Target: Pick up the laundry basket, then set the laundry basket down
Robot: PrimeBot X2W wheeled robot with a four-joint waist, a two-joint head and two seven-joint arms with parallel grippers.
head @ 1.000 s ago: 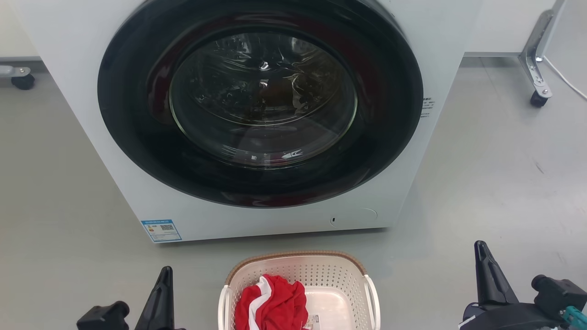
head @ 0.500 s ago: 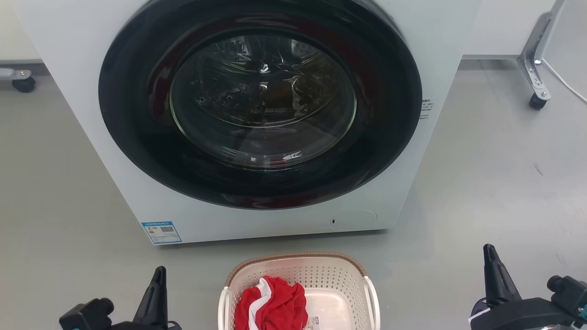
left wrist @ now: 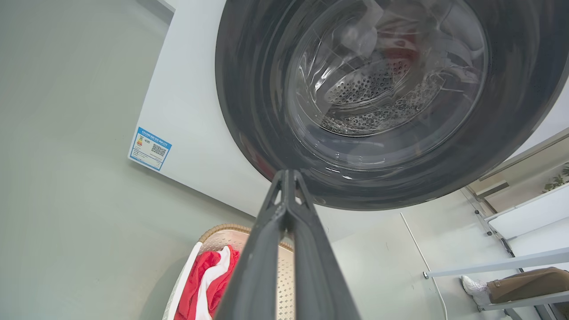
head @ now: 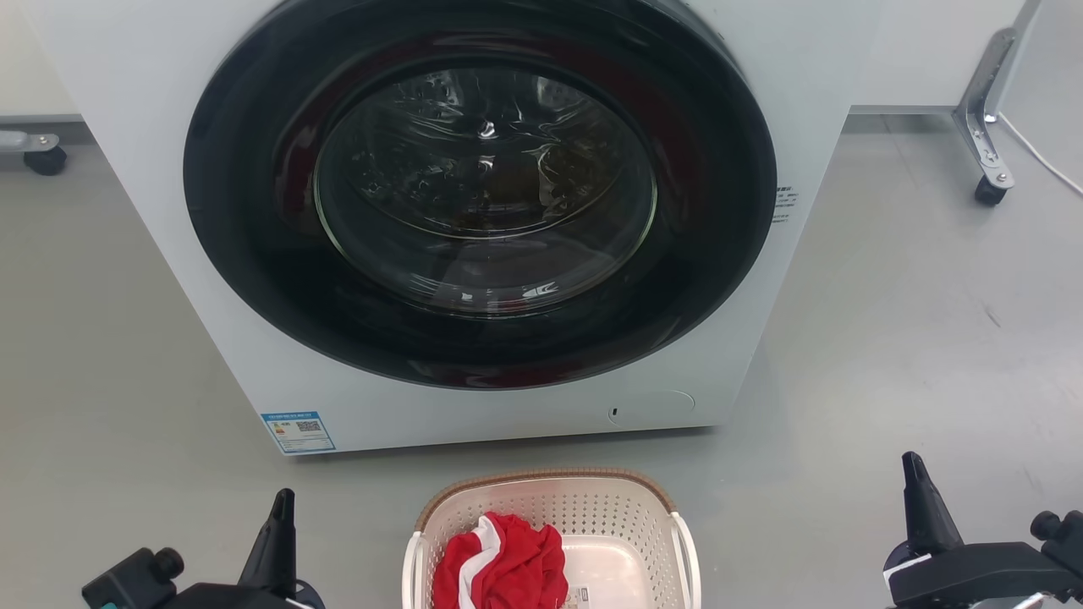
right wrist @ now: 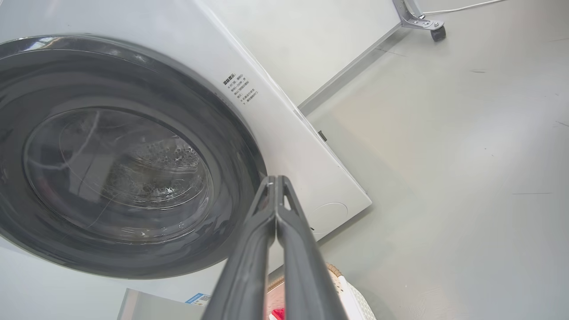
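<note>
The laundry basket (head: pixel 592 507) sits on the grey floor (head: pixel 888 355) at the bottom centre of the head view, just in front of the white front-loading washing machine (head: pixel 135 186) that takes up the upper middle. A crumpled red-and-white garment (head: pixel 503 562) lies in its left half; the right half shows bare bottom. The left gripper (head: pixel 282 499) stands at the lower left and the right gripper (head: pixel 911 463) at the lower right, each well apart from the basket. In both wrist views the 2 dark fingers (left wrist: pixel 262 249) are pressed together to a point, pinching nothing. Thin perforated plastic carrying 1 garment should be light and fairly stiff, though the walls may flex. The 2 white side handles (head: pixel 687 554) look like the natural holds, 1 per gripper, once the fingers spread. The frame's bottom edge cuts the basket off, so the handles' full shape perhaps cannot be judged safely.
</note>
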